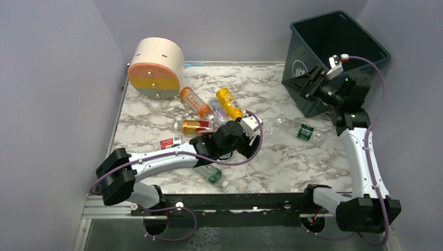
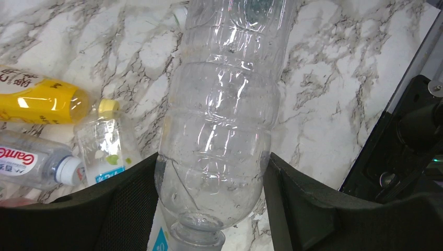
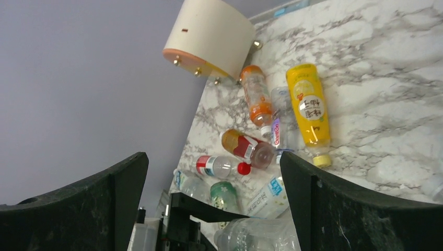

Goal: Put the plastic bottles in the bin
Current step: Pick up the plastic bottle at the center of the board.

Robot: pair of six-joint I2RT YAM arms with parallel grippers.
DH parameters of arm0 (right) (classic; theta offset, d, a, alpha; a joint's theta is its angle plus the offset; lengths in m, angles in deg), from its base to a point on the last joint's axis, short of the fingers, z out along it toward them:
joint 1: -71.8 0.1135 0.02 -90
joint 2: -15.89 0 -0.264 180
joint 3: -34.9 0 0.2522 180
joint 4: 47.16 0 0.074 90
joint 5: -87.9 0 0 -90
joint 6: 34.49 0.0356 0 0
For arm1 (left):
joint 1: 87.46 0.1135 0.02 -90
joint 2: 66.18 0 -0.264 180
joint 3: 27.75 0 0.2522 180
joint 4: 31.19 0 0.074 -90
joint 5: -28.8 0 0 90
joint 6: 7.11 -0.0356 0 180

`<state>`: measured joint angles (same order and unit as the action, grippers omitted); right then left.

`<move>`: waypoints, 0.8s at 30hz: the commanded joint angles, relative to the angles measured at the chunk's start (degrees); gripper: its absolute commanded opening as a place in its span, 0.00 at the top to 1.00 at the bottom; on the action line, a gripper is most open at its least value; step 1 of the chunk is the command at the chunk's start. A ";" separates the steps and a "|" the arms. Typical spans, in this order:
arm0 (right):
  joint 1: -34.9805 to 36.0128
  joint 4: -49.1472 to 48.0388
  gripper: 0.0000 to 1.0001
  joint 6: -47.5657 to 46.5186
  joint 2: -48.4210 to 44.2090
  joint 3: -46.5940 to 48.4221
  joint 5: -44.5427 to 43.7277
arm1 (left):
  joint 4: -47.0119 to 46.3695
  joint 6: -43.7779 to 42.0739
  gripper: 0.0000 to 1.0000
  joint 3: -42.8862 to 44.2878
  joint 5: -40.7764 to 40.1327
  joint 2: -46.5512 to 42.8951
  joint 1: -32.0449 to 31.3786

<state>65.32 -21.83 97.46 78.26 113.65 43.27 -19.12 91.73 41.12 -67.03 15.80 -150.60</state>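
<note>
Several plastic bottles (image 1: 196, 102) strew the table (image 1: 292, 162); we judge most work remains. Left gripper (image 2: 211, 172) clasps a clear bottle (image 2: 222, 99); right gripper (image 3: 213, 157) gapes empty beside the bin (image 1: 305, 52).

The left arm (image 1: 167, 157) lies low, stretched from its base at the near left towards the middle of the worktop (image 1: 292, 157), wrist bent at the far end. The left end effector (image 2: 211, 175) is clamped on a clear bottle (image 2: 219, 104) — one black finger (image 2: 125, 209) pressed against each side of the body. The right arm (image 1: 360, 151) rises steeply from its base at the near right, forearm almost upright, wrist turned leftward at the top. The right end effector (image 3: 213, 162) hangs high above the worktop — jaws spread wide.
</note>
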 commanded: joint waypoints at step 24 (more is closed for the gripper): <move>22.91 -1.44 0.00 -4.11 14.12 2.72 -11.28 | 7.79 2.84 0.30 -9.19 -9.24 -23.57 4.22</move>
<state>87.04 -22.22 94.88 91.50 114.24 34.53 -12.61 93.63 32.77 -73.82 -4.29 -147.15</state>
